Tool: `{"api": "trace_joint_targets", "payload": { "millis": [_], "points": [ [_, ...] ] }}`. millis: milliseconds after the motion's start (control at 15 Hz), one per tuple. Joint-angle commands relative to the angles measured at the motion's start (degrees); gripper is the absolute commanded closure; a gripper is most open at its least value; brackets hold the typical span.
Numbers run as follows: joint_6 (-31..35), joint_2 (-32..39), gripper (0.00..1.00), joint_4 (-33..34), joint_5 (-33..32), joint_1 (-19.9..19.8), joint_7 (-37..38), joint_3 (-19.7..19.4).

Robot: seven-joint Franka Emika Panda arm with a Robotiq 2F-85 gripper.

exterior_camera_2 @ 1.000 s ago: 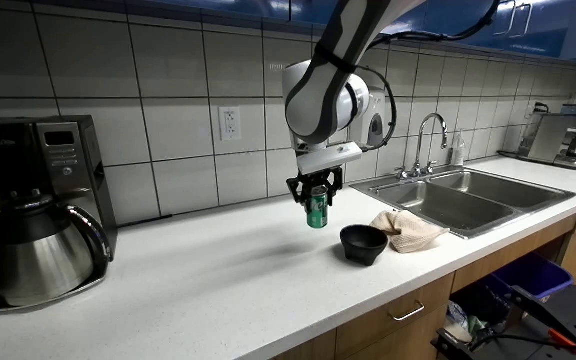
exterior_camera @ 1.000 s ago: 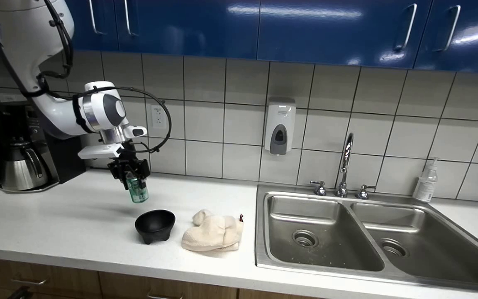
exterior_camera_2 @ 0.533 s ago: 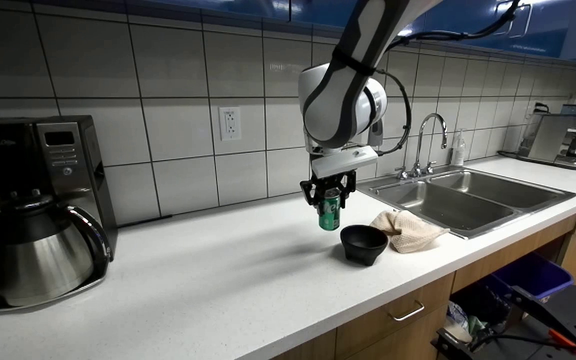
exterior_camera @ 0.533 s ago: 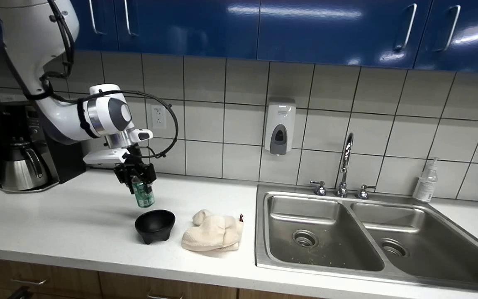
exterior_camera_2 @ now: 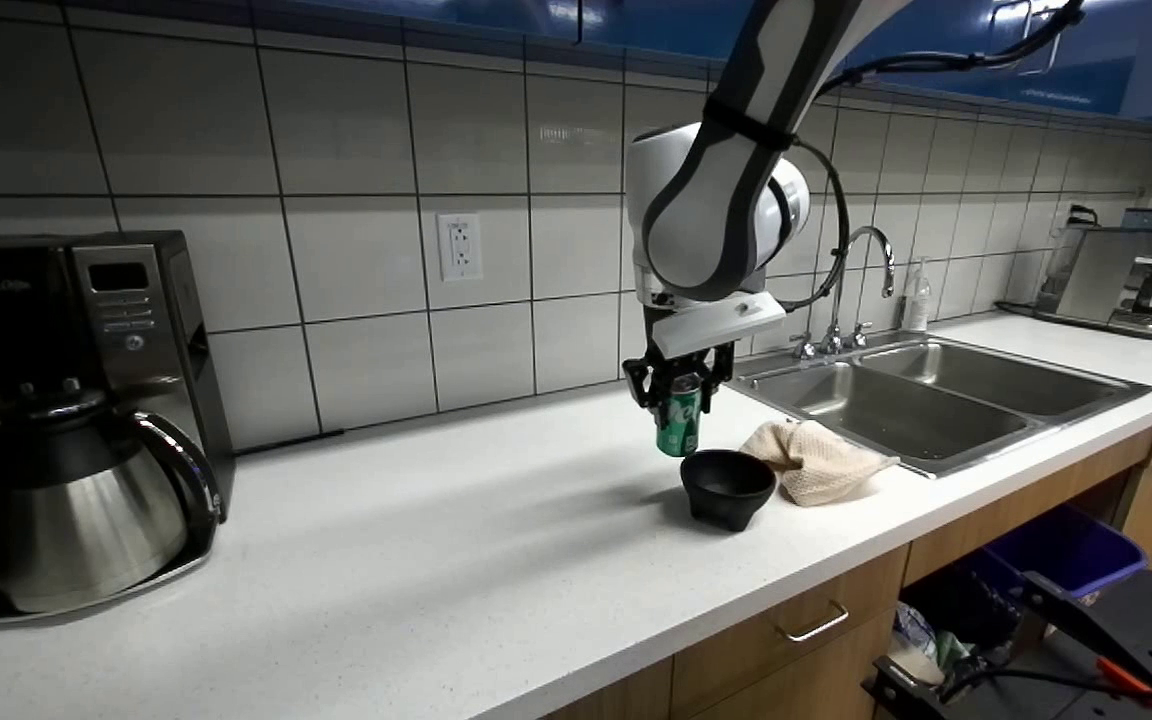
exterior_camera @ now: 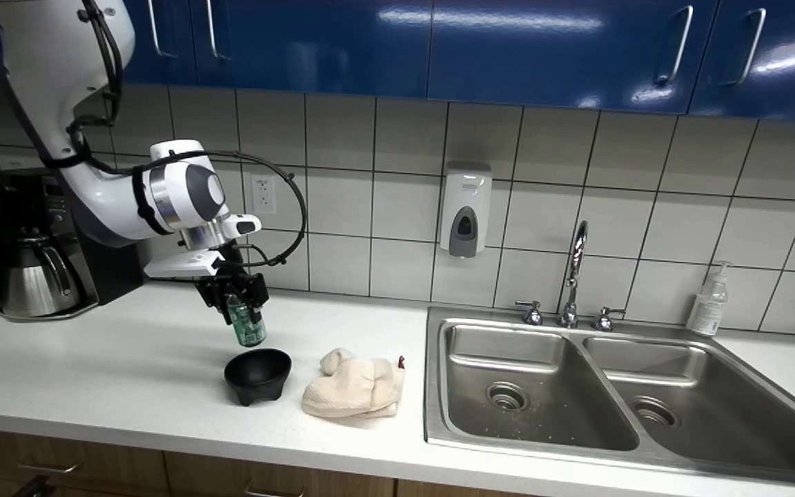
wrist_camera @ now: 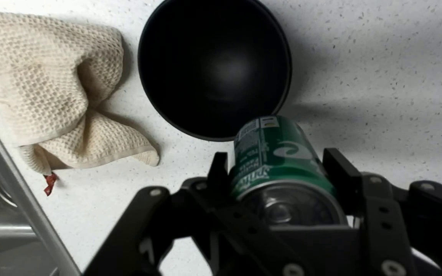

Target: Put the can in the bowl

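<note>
The green can (exterior_camera: 251,333) hangs in my gripper (exterior_camera: 243,317), above the counter and slightly tilted. It also shows in an exterior view (exterior_camera_2: 677,438) and in the wrist view (wrist_camera: 278,149). The gripper's fingers (wrist_camera: 276,157) are closed on both sides of the can. The black bowl (exterior_camera: 257,379) stands upright on the counter, just in front of the can on the side away from the wall. In an exterior view the bowl (exterior_camera_2: 728,490) is at the can's lower right. In the wrist view the can's far end overlaps the rim of the bowl (wrist_camera: 213,76), which looks empty.
A beige cloth (exterior_camera: 356,388) lies beside the bowl, on the sink side. The steel double sink (exterior_camera: 435,386) is beyond it. A coffee maker with a carafe (exterior_camera_2: 86,500) stands at the opposite end. The tiled wall (exterior_camera_2: 476,350) runs behind the arm.
The gripper has carried the can toward the bowl and the sink side, slightly lower at first, and now close to the bowl's rim. The bowl and cloth have not moved.
</note>
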Motion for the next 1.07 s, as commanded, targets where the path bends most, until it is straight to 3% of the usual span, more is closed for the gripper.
{"api": "trace_joint_targets", "payload": {
  "millis": [0,533,1000],
  "points": [
    [1.72,-4.6,0.6,-4.33,-4.14,0.33,3.22,-1.26],
    [3.38,-7.68,0.6,-9.88,-8.83,-0.76,6.83,-2.32],
    [4.55,-7.49,0.6,-12.8,-9.12,-2.07,6.89,-2.52]
  ]
}}
